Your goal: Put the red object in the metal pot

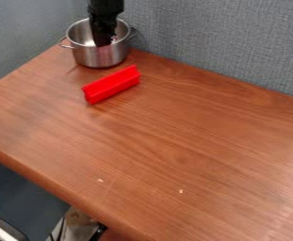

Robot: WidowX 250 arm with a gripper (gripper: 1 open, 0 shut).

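Observation:
The red object [112, 84], a bright red bar, lies flat on the wooden table [161, 141], a short way in front of and to the right of the metal pot [96, 47]. The shiny round pot stands at the table's far left corner against the grey wall. My black gripper [104, 38] hangs over the pot's opening, its tip at about rim height, with the jaws shut and nothing visibly held. It stands apart from the red object.
A grey textured wall [224, 38] rises directly behind the pot and the table's back edge. The table's front edge runs diagonally at lower left, with dark floor and some gear [73, 228] below.

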